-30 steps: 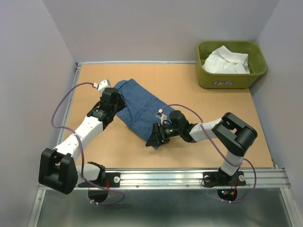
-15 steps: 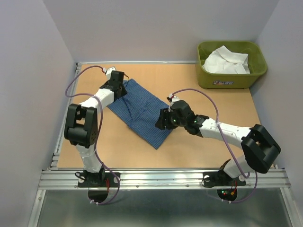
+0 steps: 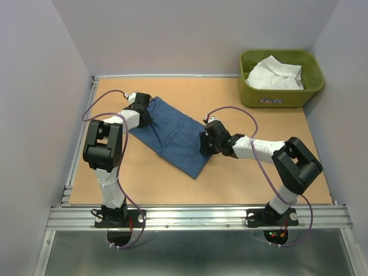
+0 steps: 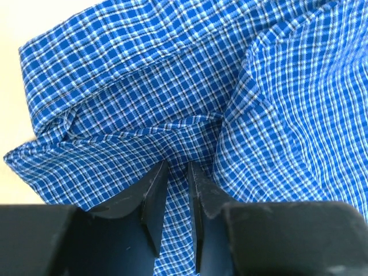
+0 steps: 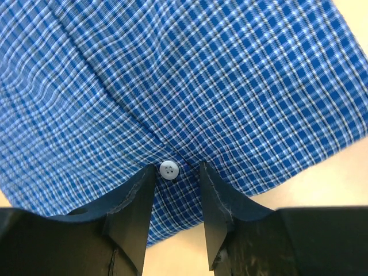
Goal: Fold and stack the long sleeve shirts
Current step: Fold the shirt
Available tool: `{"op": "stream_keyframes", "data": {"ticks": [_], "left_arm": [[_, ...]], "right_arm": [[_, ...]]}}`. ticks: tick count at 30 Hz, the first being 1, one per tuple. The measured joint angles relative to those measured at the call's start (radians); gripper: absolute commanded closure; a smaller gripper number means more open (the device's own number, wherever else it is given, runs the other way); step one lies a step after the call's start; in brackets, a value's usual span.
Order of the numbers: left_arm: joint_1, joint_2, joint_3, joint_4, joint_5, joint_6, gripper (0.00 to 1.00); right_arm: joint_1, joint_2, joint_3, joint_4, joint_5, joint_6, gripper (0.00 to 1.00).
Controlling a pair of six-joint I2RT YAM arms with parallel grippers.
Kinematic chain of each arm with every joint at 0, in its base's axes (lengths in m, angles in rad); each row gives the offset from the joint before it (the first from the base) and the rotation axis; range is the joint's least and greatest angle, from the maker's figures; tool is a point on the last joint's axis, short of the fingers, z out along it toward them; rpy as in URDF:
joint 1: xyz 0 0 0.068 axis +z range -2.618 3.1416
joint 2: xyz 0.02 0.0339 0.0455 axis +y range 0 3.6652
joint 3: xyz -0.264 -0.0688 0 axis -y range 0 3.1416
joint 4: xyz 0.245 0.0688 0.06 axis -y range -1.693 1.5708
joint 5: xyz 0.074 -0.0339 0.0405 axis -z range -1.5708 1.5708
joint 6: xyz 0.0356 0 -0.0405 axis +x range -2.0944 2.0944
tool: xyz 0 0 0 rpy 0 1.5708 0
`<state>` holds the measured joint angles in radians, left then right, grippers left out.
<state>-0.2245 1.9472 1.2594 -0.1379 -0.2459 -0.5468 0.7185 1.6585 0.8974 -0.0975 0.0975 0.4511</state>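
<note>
The blue checked shirt (image 3: pixel 172 138) lies folded in a long diagonal strip on the table. My left gripper (image 3: pixel 145 114) is at its upper left end, its jaws nearly together with a pinch of checked cloth (image 4: pixel 178 190) between them; wrinkles run to the tips. My right gripper (image 3: pixel 206 144) is at the strip's right edge, jaws apart over the hem, a white button (image 5: pixel 169 169) between the fingertips and bare table showing below. The white shirt (image 3: pixel 273 73) lies crumpled in the tub at the back right.
The olive-green plastic tub (image 3: pixel 276 99) stands in the back right corner. Grey walls close the left, back and right sides. A metal rail (image 3: pixel 195 215) runs along the near edge.
Both arms laid the blue shirt out flatter; the left gripper moved to the far left, the right gripper to the strip's right edge.
</note>
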Motion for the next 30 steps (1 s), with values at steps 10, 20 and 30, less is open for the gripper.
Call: {"op": "stream_keyframes", "data": {"ticks": [10,20,30], "left_arm": [[0.063,-0.254,-0.322,0.049,0.06,-0.125,0.53],[-0.07,-0.599,-0.378,-0.09,0.023,-0.122,0.08],[-0.681,-0.606,-0.245,-0.064,-0.166,-0.039,0.02]], "right_arm": [[-0.125,0.07,0.093,0.0,0.011,-0.173,0.5],[-0.132,-0.145,0.116,-0.101,0.05,-0.178,0.0],[-0.183,-0.424,0.11,-0.258,0.288,-0.073,0.0]]}}
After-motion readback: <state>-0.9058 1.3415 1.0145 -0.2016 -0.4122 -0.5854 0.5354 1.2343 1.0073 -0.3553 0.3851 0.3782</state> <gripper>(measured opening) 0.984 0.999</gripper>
